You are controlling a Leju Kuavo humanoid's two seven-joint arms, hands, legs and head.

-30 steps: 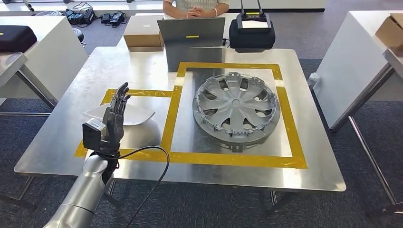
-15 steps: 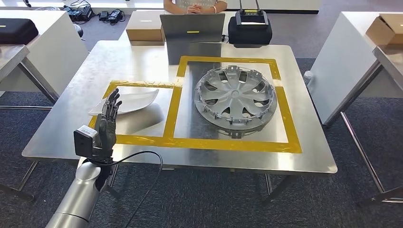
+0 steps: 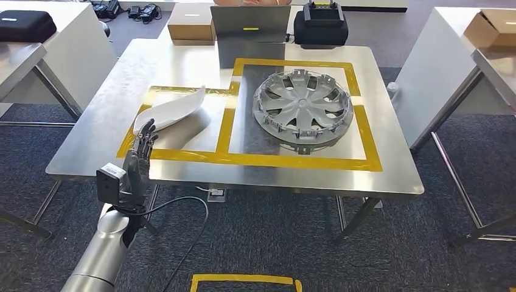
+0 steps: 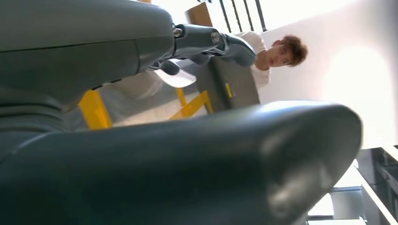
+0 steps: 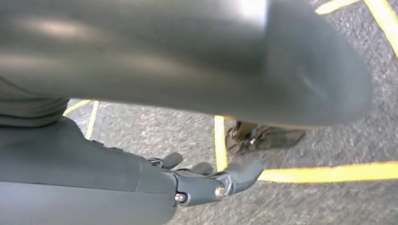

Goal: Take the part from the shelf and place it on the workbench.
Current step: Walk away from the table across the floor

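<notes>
I'm looking into what reads as a robotics lab or test workshop set up in an office-like room. The floor is grey carpet point(image 3: 261, 237) marked with strips of yellow tape point(image 3: 243, 280). In front of me stands a steel workbench point(image 3: 389, 164) with yellow tape rectangles point(image 3: 268, 160) laid out as work zones, one holding a grey wheel cover point(image 3: 302, 106). White tables point(image 3: 444, 67) flank it. At the far edge I see an open laptop point(image 3: 250, 23), cardboard boxes point(image 3: 190, 23), a black equipment case point(image 3: 321, 25) and chargers with cables point(image 3: 125, 10). A person point(image 4: 277, 54) sits behind the laptop.
</notes>
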